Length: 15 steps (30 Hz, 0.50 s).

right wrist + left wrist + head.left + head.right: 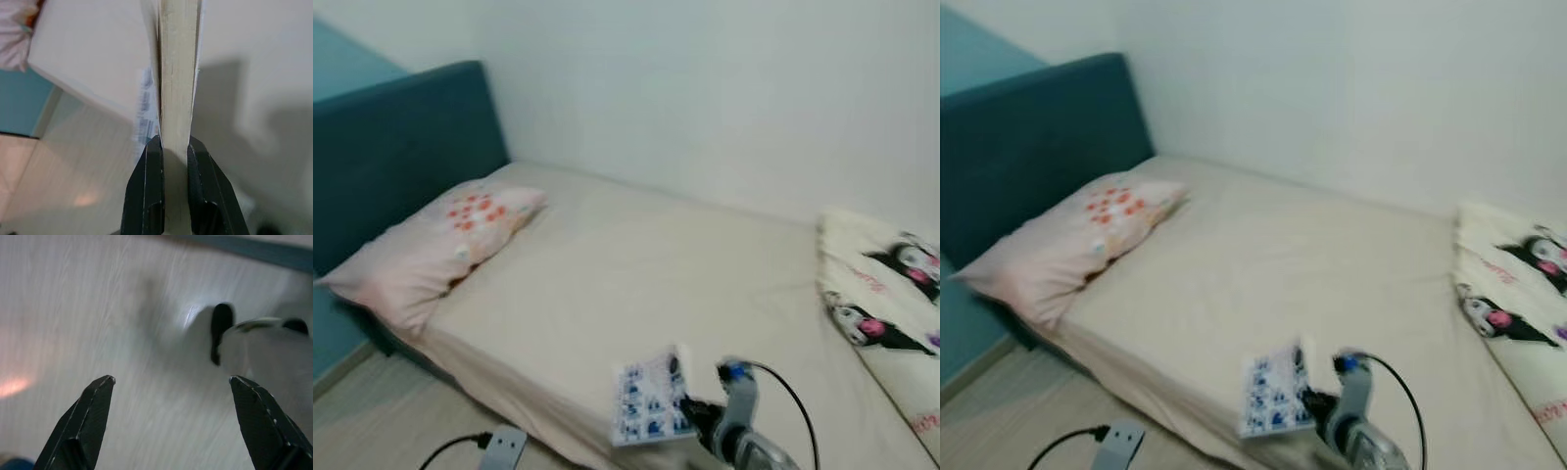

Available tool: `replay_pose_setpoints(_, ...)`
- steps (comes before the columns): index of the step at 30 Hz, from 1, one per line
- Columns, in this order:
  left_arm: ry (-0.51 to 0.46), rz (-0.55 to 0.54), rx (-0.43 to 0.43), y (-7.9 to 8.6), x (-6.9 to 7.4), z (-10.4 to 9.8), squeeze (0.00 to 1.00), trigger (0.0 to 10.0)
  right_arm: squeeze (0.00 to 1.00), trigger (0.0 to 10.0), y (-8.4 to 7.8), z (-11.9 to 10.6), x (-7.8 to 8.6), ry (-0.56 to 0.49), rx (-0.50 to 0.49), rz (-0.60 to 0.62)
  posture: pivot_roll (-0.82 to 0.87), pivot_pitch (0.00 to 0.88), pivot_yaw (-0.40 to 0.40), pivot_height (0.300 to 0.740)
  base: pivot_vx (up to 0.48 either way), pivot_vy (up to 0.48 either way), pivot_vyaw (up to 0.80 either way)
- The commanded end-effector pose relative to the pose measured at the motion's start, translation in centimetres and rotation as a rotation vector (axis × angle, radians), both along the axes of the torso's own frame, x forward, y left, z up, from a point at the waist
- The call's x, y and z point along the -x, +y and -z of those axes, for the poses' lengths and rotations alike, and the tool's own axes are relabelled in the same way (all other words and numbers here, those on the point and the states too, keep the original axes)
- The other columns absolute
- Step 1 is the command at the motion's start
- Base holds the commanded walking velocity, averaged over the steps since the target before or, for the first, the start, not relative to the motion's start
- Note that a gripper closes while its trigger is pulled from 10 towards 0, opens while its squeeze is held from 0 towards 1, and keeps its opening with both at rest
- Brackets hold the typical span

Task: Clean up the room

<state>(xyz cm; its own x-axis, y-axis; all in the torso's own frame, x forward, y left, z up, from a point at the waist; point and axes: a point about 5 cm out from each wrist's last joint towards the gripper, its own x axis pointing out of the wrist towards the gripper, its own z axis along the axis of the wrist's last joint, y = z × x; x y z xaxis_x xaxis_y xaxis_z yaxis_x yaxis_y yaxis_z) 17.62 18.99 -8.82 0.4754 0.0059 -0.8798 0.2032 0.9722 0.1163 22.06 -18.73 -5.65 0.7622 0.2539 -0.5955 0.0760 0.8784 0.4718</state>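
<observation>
A bed (636,264) with a cream sheet and teal headboard (391,147) carries a pink pillow (435,245) with orange dots at its head, well away from the right gripper (697,411) and off to that gripper's left. A cartoon-print blanket (886,304) lies at the far right, beyond the gripper. Above the wooden floor (372,421) the robot's left arm with black cable is held near the bed's edge

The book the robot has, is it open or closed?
Closed. The right tool pinches the book with its pages pressed together between both covers, held up above the bed.
</observation>
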Motion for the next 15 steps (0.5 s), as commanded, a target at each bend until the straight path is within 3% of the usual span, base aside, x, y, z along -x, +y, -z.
replay_pose_setpoints(1, 0.006, 0.009, -0.005, 0.0, 0.2, 0.1, 0.0, 10.0, 0.0, 10.0, -0.6, 0.2, 0.3, 0.023, -0.022, 0.067, 0.04, 0.0, 0.001, 0.74, 0.0, 0.0, 0.79)
replay_pose_setpoints(5, 0.02, 0.018, -0.012, 0.1, 0.5, 0.2, 0.0, 10.0, 0.0, 10.0, -2.4, 0.7, 1.8, 0.06, -0.031, 0.16, 0.03, 0.0, 0.004, 0.74, 0.0, 0.0, 0.79)
replay_pose_setpoints(7, 0.025, 0.018, -0.014, 0.2, 0.7, 0.3, 0.0, 10.0, 0.0, 10.0, -2.6, 0.9, 2.2, 0.075, -0.013, 0.144, 0.03, 0.0, 0.005, 0.74, 0.0, 0.0, 0.79)
replay_pose_setpoints(15, 0.032, 0.026, -0.01, 0.3, 0.9, 0.3, 0.0, 10.0, 0.0, 10.0, -1.4, 1.6, 3.0, 0.097, -0.002, 0.096, 0.03, 0.0, 0.005, 0.74, 0.0, 0.0, 0.79)
